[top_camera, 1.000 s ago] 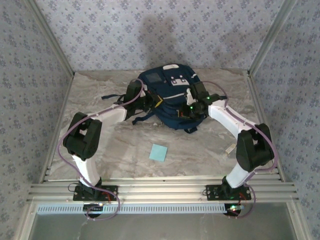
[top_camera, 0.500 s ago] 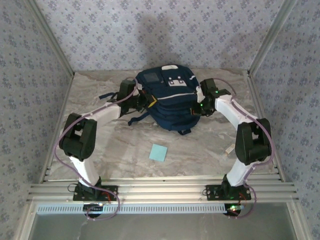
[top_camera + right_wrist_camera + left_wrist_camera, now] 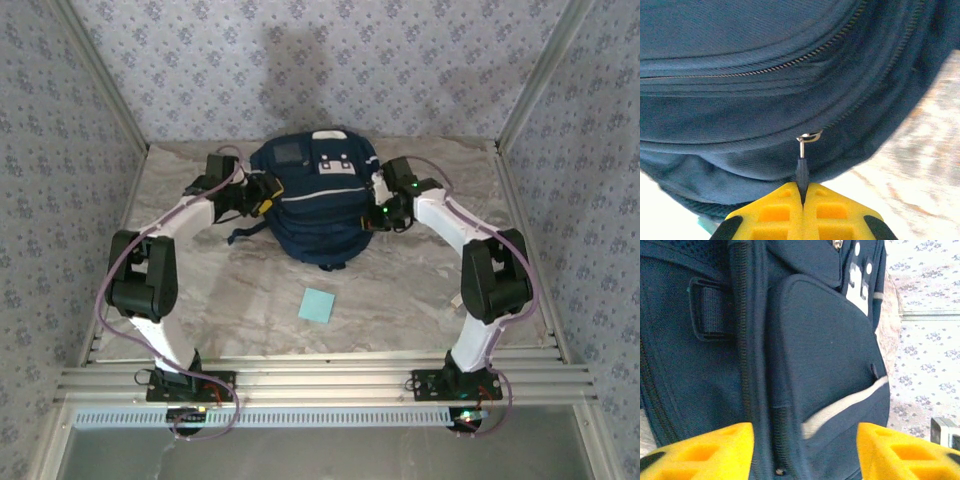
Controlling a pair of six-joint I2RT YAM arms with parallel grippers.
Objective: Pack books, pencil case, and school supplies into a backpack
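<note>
Zipper pull (image 3: pixel 801 160) and right gripper (image 3: pixel 802 200) make the relation that counts: the dark tab runs straight out from the fingertips and is pinched in the seam between them, jaws fully closed on it, with its metal ring just beyond on the zip track (image 3: pixel 790 62). That track runs crosswise to the fingers, curving round the bulge of the backpack (image 3: pixel 315 205), so any pull probably has to follow the curve sideways, not come straight back.

On the opposite flank of the bag, the left gripper (image 3: pixel 268 192) stands with its jaws well apart and holds nothing. From its wrist camera, the side seam and front pocket of the backpack lie directly ahead, between the two yellow fingers (image 3: pixel 705 450). Whether they touch the fabric I cannot tell.

The bag sits between the two tools, its long axis running away from the arm bases. The square pad (image 3: pixel 317 304) lies flat on the table (image 3: pixel 420 300), nearer the arm bases than both grippers and well apart from the bag, about midway between the arms. The left gripper is my pick to fetch it, since it is free. A loose strap (image 3: pixel 245 232) trails beside that tool and could snag as it draws back.
</note>
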